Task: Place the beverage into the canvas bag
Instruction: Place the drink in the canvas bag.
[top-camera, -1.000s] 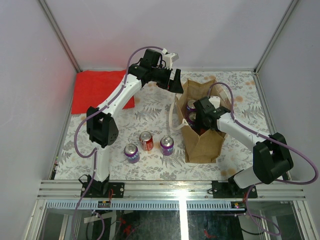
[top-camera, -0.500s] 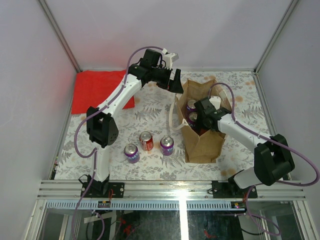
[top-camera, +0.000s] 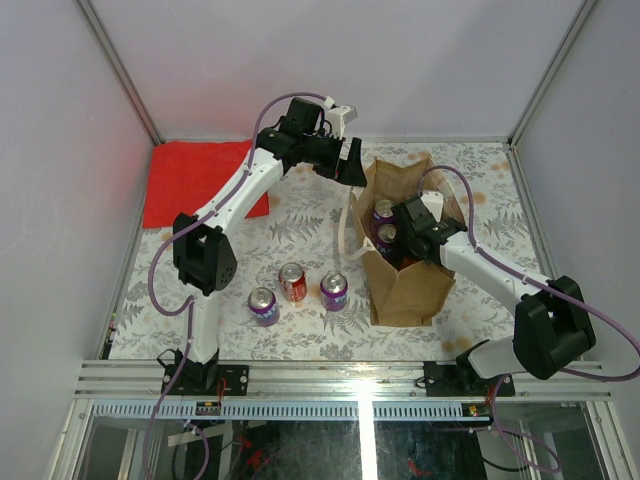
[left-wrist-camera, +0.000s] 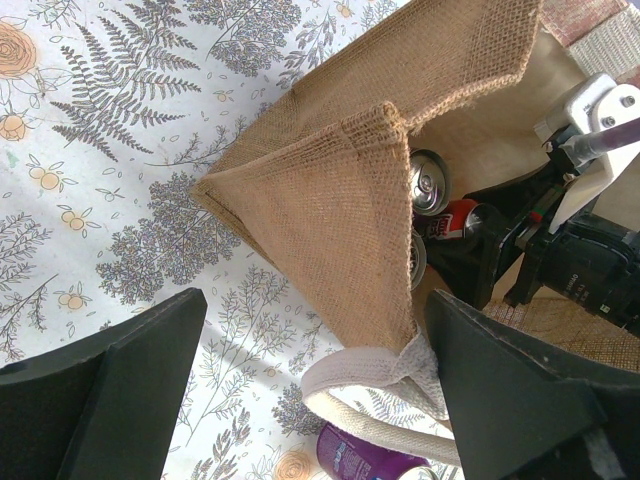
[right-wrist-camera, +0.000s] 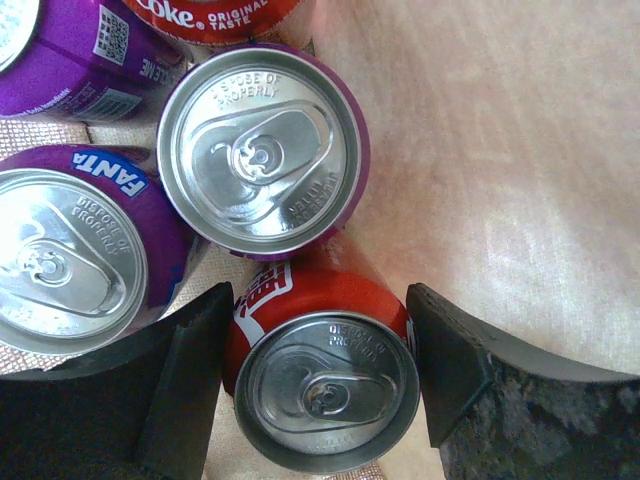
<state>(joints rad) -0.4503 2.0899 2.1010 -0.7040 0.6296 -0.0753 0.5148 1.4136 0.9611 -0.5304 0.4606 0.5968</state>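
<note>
Left arm (top-camera: 235, 195): white tubular links, blocky black joint housings, and a purple cable looped loose along it. There is a white bracket (top-camera: 342, 111) at its wrist end.

Right arm (top-camera: 487, 263): same build, with white links, a black elbow housing (top-camera: 548, 325) and a purple cable in a wide arc. Its wrist bracket (left-wrist-camera: 597, 100) is white with dark screw heads.

Left fingers (left-wrist-camera: 110, 390): broad matte-black wedges with plain faces.

Right fingers (right-wrist-camera: 500, 400): black with a faint speckled grain.

Left base (top-camera: 205, 378) and right base (top-camera: 450, 378): black plates at the tabletop's near edge.

Bright even light, soft faint shadows, sheen on can lids (right-wrist-camera: 255, 150)
</note>
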